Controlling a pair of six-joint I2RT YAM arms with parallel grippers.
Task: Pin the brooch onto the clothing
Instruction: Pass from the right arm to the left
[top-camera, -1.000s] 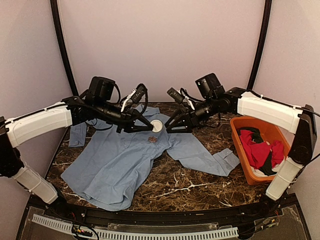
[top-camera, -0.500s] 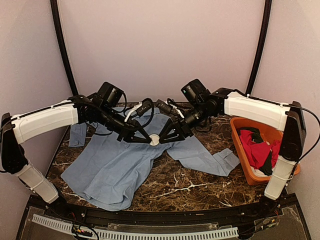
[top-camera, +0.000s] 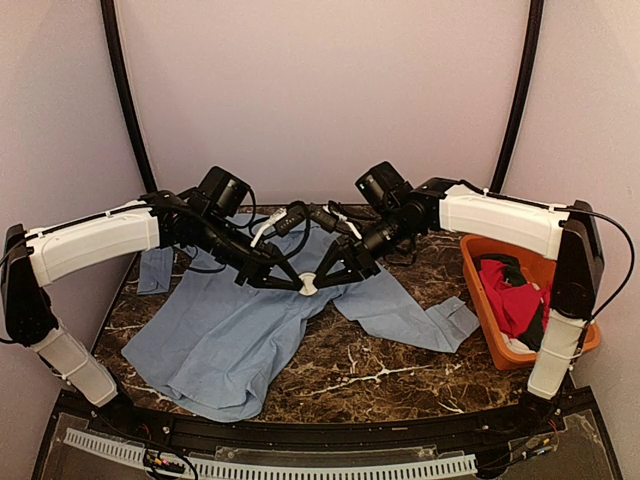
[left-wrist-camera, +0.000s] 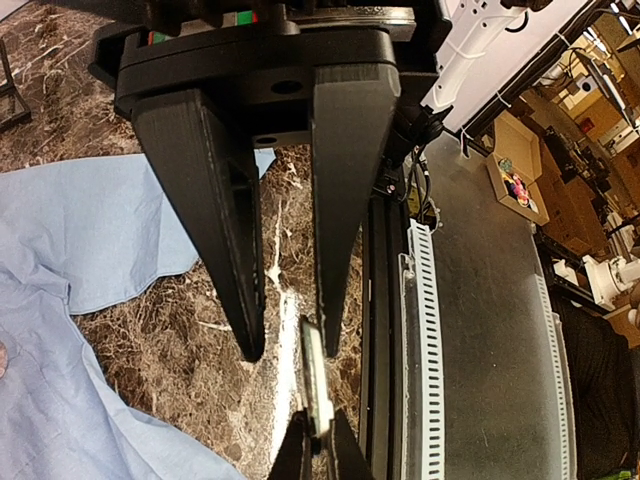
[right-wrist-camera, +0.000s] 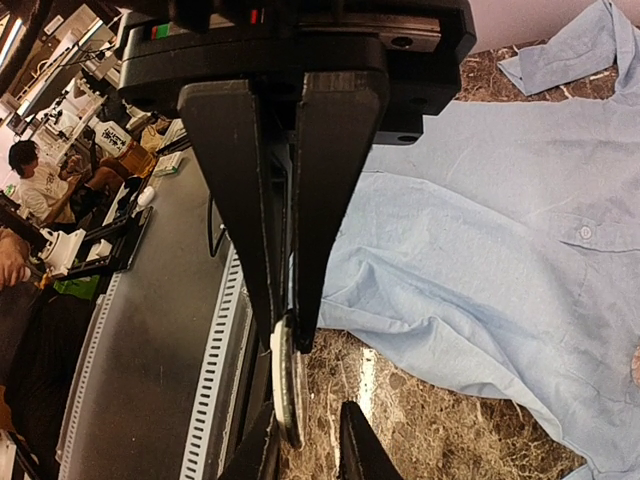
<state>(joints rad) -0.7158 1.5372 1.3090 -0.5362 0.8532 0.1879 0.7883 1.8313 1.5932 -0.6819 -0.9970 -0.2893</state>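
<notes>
Black jaws of the right gripper (right-wrist-camera: 288, 340) are still closing around one edge of the brooch (right-wrist-camera: 286, 388). The brooch is a thin white disc that this wrist camera catches edge-on, sticking out past the fingertips. The left gripper (left-wrist-camera: 290, 348) faces the same disc from the opposite side, tip to tip with the right one. It is closed down to a narrow slot, and the disc's near edge lies right against the inner side of one fingertip (left-wrist-camera: 327, 335). Whether both of its fingers actually pinch the disc is hard to judge from this angle.

In the top view the two grippers form a shallow V with the brooch at the meeting point. There it sits over the upper front of the light blue shirt (top-camera: 230, 335), close to the collar. The shirt lies spread out on the dark marble table (top-camera: 380, 375) with its collar toward the far wall. One sleeve angles out toward an orange basket (top-camera: 476, 300) at the right edge, and the other ends near the far left corner. A red garment (top-camera: 522, 300) is bundled inside the basket.
</notes>
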